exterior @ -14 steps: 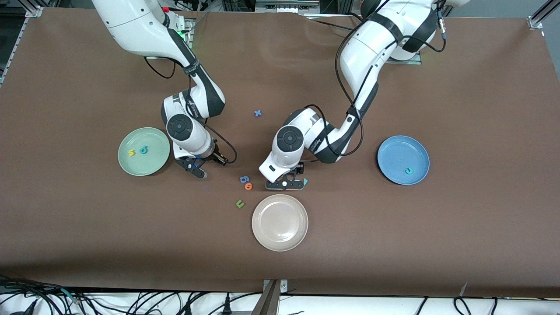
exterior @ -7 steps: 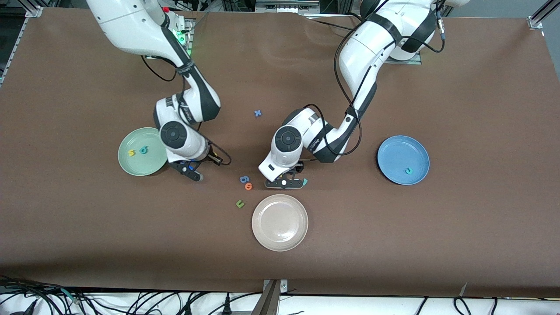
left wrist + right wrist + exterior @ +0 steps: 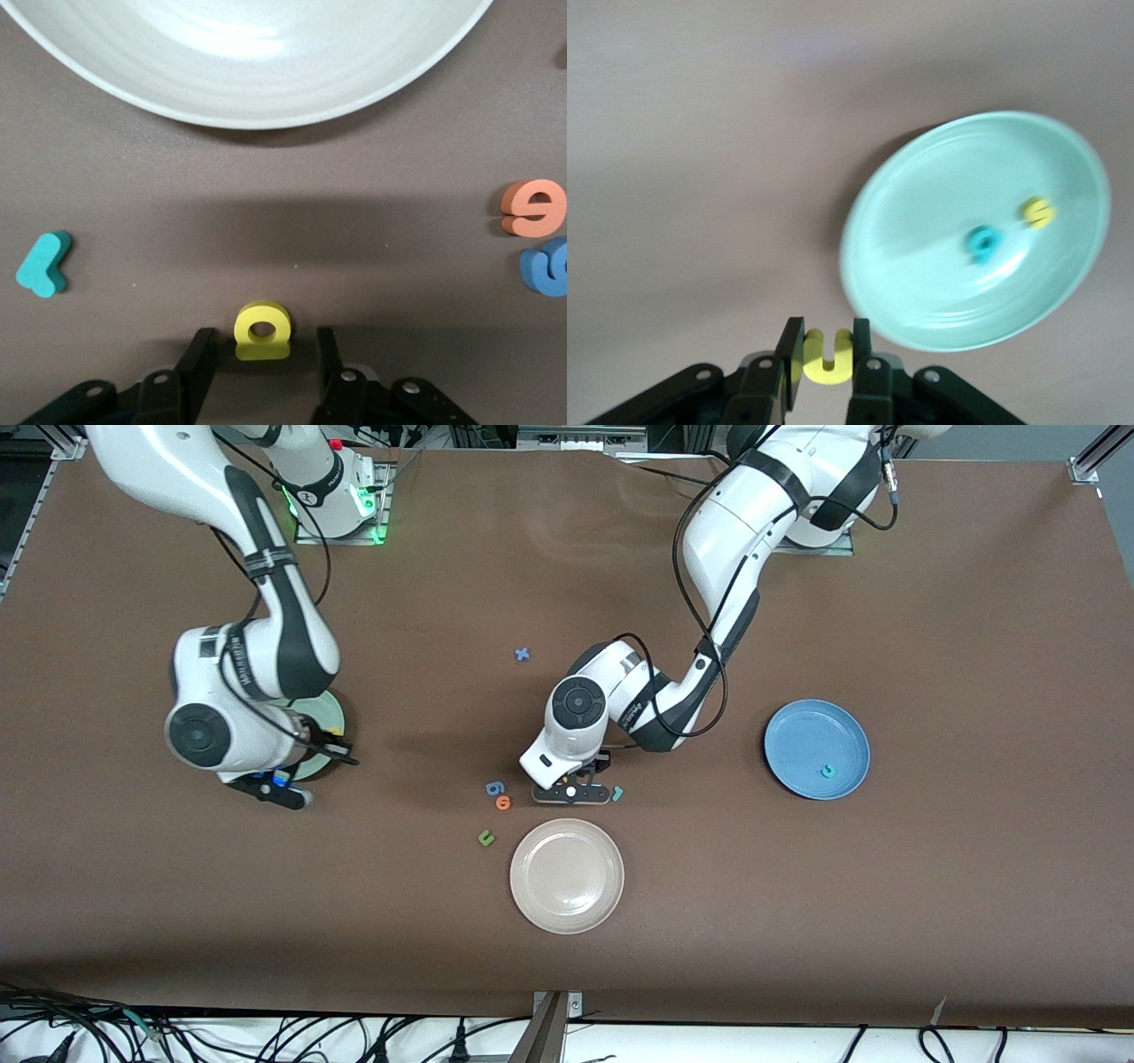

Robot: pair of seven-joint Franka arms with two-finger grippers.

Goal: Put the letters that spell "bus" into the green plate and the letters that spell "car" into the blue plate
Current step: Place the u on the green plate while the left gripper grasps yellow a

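Status: green plate (image 3: 983, 230) already has the yellow s (image 3: 1039, 212) and teal b (image 3: 981, 243) lying in it. The last "bus" letter, the yellow u (image 3: 827, 357), is pinched between the fingers of the right gripper (image 3: 826, 354), jaws nearly closed on it. In the right wrist view the plate sits just ahead of the fingertips, so the u is close to the rim but not over the dish yet; I'd call "bus" two of three done, with only the drop left. Blue plate (image 3: 802, 731) has one teal letter, the c (image 3: 828, 771), in it. It lies well away from the left gripper (image 3: 261, 354), toward the left arm's end of the table. That gripper is low at the table with the yellow a (image 3: 262, 328) lying flat between its fingers. The jaws are half open, with a small gap visible each side of the letter, so it brackets the a but no grip is made. The teal r (image 3: 42, 264) lies flat on the table just beside this gripper, not touched. So "car" is one of three done, a next, r after. Distractors near the left gripper: orange letter (image 3: 533, 206), dark blue letter (image 3: 547, 268), white plate (image 3: 266, 53) right ahead of the fingertips. Risk as I judge it: the a is small and flat and could shift while the jaws close.
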